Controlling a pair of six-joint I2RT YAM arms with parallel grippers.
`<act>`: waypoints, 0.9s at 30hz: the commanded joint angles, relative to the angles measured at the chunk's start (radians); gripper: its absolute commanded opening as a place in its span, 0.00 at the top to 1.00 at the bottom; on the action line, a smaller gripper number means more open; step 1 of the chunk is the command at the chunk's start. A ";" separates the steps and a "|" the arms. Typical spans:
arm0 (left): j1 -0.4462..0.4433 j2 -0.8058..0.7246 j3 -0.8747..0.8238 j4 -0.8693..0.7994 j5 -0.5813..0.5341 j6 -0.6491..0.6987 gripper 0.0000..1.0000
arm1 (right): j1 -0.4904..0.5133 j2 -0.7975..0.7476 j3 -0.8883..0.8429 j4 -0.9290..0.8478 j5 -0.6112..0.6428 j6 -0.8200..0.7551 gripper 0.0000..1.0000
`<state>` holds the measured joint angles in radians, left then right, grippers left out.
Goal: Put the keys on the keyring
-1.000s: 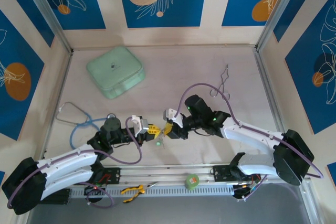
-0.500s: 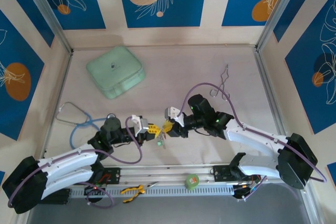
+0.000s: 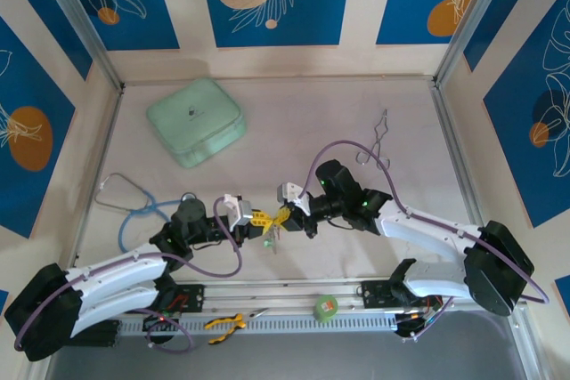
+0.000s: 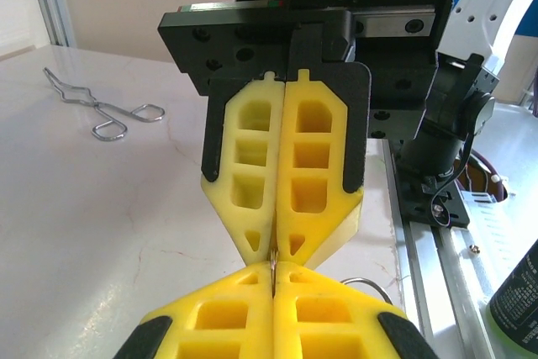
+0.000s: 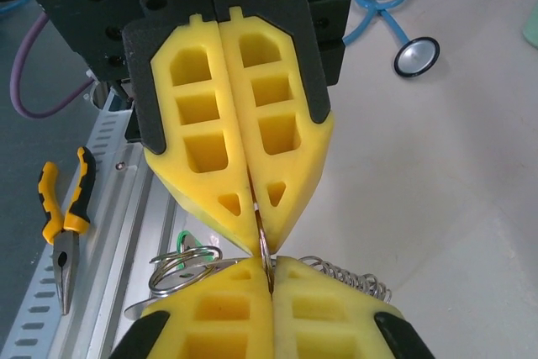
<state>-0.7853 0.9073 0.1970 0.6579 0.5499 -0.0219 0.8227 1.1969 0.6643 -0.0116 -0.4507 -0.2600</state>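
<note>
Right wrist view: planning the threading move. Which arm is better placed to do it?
Right, probably. Both the right tool and left tool are shut on one thin metal ring, but the loose rings and coil sit beside the right tool's tips.

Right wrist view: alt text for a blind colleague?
The right gripper, below, and left gripper, above, meet tip to tip, both shut on a thin metal ring. Pliers lie at left, a stethoscope upper right.

- Two grippers were there: the left gripper [image 3: 264, 218] and the right gripper [image 3: 281, 216].
- One mint-green case [image 3: 196, 122] lay at ten o'clock.
- One stethoscope [image 3: 132, 217] lay at nine o'clock.
- One pair of wire tongs [image 3: 378, 144] lay at two o'clock.
- One green tape roll [image 3: 326, 308] sat at six o'clock.
- One pair of pliers [image 3: 224, 321] lay at seven o'clock.
</note>
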 commanded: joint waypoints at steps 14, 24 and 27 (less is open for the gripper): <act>-0.005 -0.063 0.103 -0.345 -0.058 0.159 0.73 | 0.106 0.103 0.275 -0.527 0.283 -0.317 1.00; -0.004 -0.032 0.150 -0.406 -0.012 0.208 0.82 | 0.162 0.155 0.385 -0.591 0.331 -0.329 1.00; -0.005 -0.034 0.145 -0.406 -0.005 0.205 0.81 | 0.164 0.155 0.388 -0.590 0.334 -0.326 1.00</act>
<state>-0.7856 0.8738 0.3172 0.2749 0.5194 0.1604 0.9760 1.3457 1.0214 -0.5777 -0.1093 -0.5758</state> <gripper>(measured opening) 0.193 0.048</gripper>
